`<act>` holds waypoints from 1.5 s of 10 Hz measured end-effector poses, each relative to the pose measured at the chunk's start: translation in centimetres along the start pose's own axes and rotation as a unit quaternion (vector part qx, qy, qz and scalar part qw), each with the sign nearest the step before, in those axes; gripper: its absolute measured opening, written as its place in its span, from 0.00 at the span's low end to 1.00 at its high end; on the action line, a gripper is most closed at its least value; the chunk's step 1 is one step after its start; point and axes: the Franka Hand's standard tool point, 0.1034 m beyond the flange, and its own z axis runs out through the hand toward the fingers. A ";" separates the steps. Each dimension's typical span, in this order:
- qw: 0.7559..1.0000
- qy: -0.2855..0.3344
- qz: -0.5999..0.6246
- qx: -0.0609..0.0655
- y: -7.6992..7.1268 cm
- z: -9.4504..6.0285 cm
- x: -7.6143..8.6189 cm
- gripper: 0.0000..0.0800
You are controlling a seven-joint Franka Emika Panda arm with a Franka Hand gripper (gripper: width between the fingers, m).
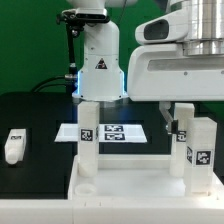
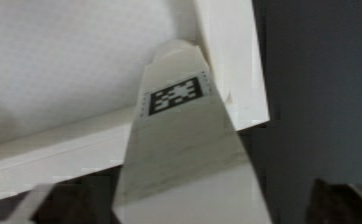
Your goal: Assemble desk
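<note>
Filling the exterior view from 5 to 7 o'clock, the desk top (image 1: 60,195) lies nearest, its raised rim pale and soft-edged, the lower part cut off by the frame. One leg (image 1: 88,140) stands upright at about 8 o'clock from the centre. Two more legs (image 1: 200,150) (image 1: 182,125) stand at 4 o'clock, each showing a black-and-white square tag with no readable writing. In the wrist view a tagged leg (image 2: 178,140) meets a corner of the rim. The gripper (image 2: 187,205) shows only as dark blurred fingers (image 2: 347,200) on either side of that leg, and I cannot tell whether they press on it. A loose leg (image 1: 12,145) lies at 9 o'clock on the black table (image 1: 40,110). Farther back, the marker board (image 1: 112,131) lies at centre. The robot base (image 1: 100,60) rises at 12 o'clock, and the arm's white body (image 1: 180,50), blurred, hides the 2 o'clock area.
</note>
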 end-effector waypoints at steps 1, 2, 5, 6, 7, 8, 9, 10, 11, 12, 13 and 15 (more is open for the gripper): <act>1.000 0.000 0.026 0.000 0.0 0.0 0.0 0.70; 0.998 0.000 0.065 0.000 0.0 0.0 0.0 0.47; 0.975 -0.010 0.220 -0.008 0.4 0.0 -0.1 0.36; 0.948 -0.017 0.317 -0.015 0.5 0.0 -0.4 0.36; 0.901 -0.022 0.433 -0.010 0.6 0.1 -0.4 0.36; 0.850 -0.031 0.526 0.003 1.1 0.2 -0.3 0.36; 0.836 -0.032 0.548 0.006 1.4 0.2 -0.4 0.36; 0.825 -0.033 0.565 0.005 1.2 0.2 -0.5 0.36; 0.802 -0.034 0.596 0.004 1.2 0.2 -0.5 0.36; 0.781 -0.035 0.624 0.003 1.2 0.2 -0.5 0.36; 0.758 -0.035 0.651 0.001 1.2 0.2 -0.6 0.36; 0.753 -0.035 0.657 0.001 1.2 0.2 -0.6 0.36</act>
